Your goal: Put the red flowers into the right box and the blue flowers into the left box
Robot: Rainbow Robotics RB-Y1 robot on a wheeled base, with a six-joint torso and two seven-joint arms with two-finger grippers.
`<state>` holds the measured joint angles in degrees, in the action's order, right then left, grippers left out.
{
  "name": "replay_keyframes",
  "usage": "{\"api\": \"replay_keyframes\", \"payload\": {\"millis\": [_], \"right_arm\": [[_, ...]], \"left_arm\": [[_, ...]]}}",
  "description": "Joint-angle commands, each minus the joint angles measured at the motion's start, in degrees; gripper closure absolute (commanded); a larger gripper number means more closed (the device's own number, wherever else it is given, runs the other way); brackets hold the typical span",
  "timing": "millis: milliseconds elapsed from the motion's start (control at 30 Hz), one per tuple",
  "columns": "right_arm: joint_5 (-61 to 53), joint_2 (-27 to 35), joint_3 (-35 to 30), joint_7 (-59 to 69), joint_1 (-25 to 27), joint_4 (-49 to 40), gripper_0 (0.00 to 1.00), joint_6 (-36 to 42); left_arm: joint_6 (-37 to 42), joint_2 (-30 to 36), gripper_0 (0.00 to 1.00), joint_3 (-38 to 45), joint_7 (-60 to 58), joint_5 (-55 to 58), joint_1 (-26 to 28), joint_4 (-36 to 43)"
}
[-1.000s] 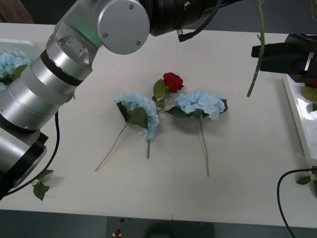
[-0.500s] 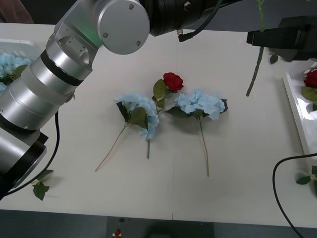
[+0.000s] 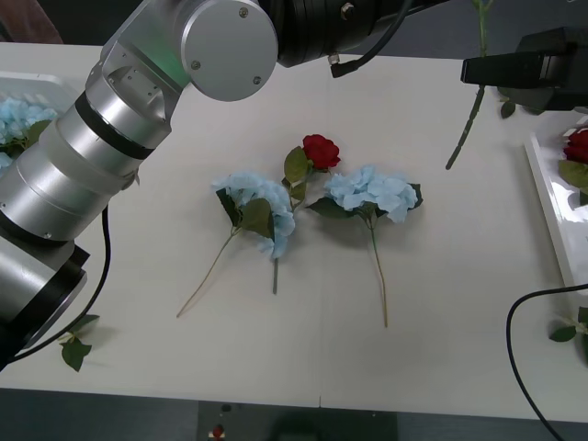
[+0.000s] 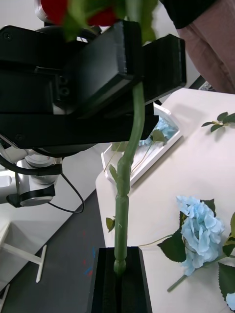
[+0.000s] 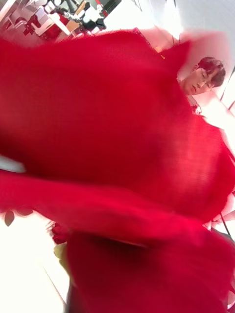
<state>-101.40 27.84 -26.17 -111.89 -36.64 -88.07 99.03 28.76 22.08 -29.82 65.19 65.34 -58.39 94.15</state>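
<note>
Where the off-white table [image 3: 441, 303] ends at its near edge, dark floor shows; in the right wrist view, grey floor and pale walls lie beyond the table's far side.

Far left: shallow white plastic left box [image 3: 37, 84] at the table's edge, with pale-blue fluffy flowers in it [image 3: 13, 118]. A loose green leaf sprig [image 3: 73, 349] lies near the front left corner. The silver left arm [image 3: 138, 119] crosses above this side, running up and to the right.

Centre: two pale-blue hydrangea-like stems lie flat on the table, the left one [image 3: 262, 207] and the right one [image 3: 372, 191], stalks pointing toward the robot. A small deep-red rose on the table [image 3: 321, 150] lies between and just behind them, its leaves touching the left cluster.

Right: the black right gripper [image 3: 478, 72] is above the table's far right part, jaws narrow and clamped on the thin green stem of the held red rose [image 3: 464, 129]. The stem's lower end hangs free, clear of the surface, tilted toward the centre. In the right wrist view, the stem [image 4: 125, 186] rises from those fingers [image 4: 105, 283] to the bud beside the black left gripper [image 4: 122, 63]; its state cannot be told. Red petals [image 5: 117, 161] sit close before the left wrist camera.

Far right: white ribbed right box [image 3: 551, 211], another red rose in it [image 3: 577, 145]. The held rose is near this box, not over it.
</note>
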Motion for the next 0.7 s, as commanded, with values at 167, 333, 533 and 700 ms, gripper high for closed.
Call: {"api": "replay_keyframes", "payload": {"millis": [167, 333, 533, 700], "right_arm": [[-1.16, 2.66, -0.02, 1.23, -0.98, -0.79, 1.00, 0.02], [-1.16, 2.93, -0.19, 1.32, -0.80, -0.88, 1.00, 0.02], [-0.02, 7.32, 0.42, 2.90, 1.13, -0.88, 1.00, 0.02], [1.47, 12.42, 0.86, 6.94, 3.42, -0.88, 1.00, 0.02]], "left_arm": [[-0.54, -0.19, 0.00, 0.65, -2.43, -0.30, -2.43, 0.86], [-0.54, -0.19, 0.00, 0.65, -2.43, -0.30, -2.43, 0.86], [-0.54, -0.19, 0.00, 0.65, -2.43, -0.30, -2.43, 0.86], [-0.54, -0.19, 0.00, 0.65, -2.43, -0.30, -2.43, 0.86]]}}
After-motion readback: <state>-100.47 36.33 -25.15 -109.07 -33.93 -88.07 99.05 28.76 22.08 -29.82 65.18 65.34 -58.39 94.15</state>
